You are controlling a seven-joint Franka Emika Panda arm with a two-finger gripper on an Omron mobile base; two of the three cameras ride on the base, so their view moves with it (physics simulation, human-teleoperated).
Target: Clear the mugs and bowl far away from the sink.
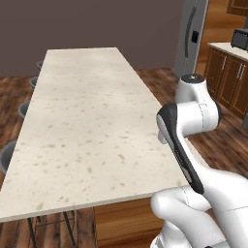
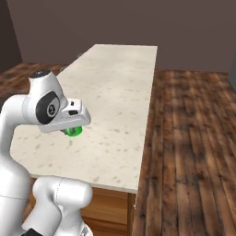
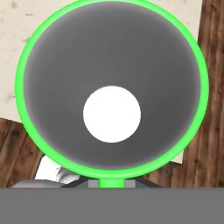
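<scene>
Hand view looks straight down into a bright green mug (image 3: 112, 87), whose rim ring spans almost the whole frame; its inside is grey with a white round bottom at the centre. A short green stub of the mug reaches the bottom edge at the middle, where the fingers are closed narrow on the mug. Behind the mug, pale speckled stone shows at the upper left and dark wood floor (image 3: 212, 87) at the right and lower left.

Right base view has the white arm (image 2: 18, 138) rising at the lower left, its hand (image 2: 62, 117) turned toward the centre. The green mug (image 2: 73, 131) peeks out just under the hand, held above the near left part of the long cream surface (image 2: 115, 92). That surface runs away toward the upper middle, with plank floor (image 2: 193, 138) on the right.

Left base view shows the arm (image 1: 193, 126) at the lower right, the surface (image 1: 87, 121) stretching to the upper left, grey stools (image 1: 7, 155) along its left edge, and a steel refrigerator (image 1: 191, 34) and wood cabinets (image 1: 227, 77) at the upper right.
</scene>
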